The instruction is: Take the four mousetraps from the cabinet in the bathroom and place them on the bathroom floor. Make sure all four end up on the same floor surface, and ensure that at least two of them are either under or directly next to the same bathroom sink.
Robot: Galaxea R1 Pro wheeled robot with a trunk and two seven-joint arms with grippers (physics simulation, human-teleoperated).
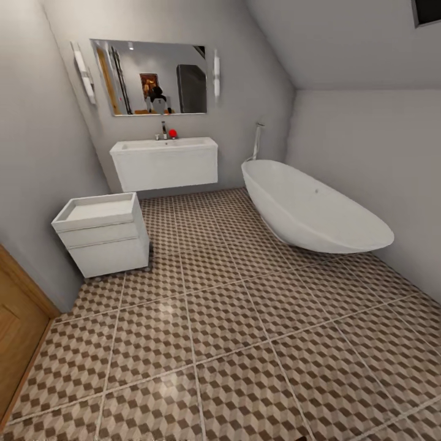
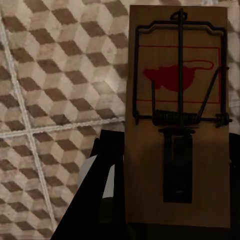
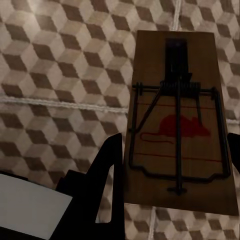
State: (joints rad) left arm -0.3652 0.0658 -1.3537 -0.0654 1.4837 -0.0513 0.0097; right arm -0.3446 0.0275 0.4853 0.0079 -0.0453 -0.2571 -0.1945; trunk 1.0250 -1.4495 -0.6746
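Each wrist carries one flat tan wooden mousetrap with black wire spring and red mouse print: left gripper (image 2: 170, 200) clamped on trap (image 2: 177, 115), right gripper (image 3: 172, 175) clamped on dark brown trap (image 3: 177, 120), both above cube-patterned brown-beige tile floor (image 1: 245, 343). Boards look light, stiff; pinch board edges, avoid the wire. White trough sink (image 1: 164, 160) ahead.

Domestic bathroom, attic type — the white ceiling (image 1: 343, 43) slopes down toward the right-hand wall. Fixtures observed: a wide white rectangular trough basin (image 1: 164, 146) with chrome tap (image 1: 163, 129), set on white flat-fronted drawers against the far wall; a frameless rectangular wall mirror (image 1: 150, 77) above it, flanked by two tubular wall lights (image 1: 216, 73); a white oval freestanding bathtub (image 1: 312, 208); a white square drawer cabinet (image 1: 104, 233) at left. Floor (image 1: 245, 343) of large square tiles — brown-and-beige cube pattern, pale grout.
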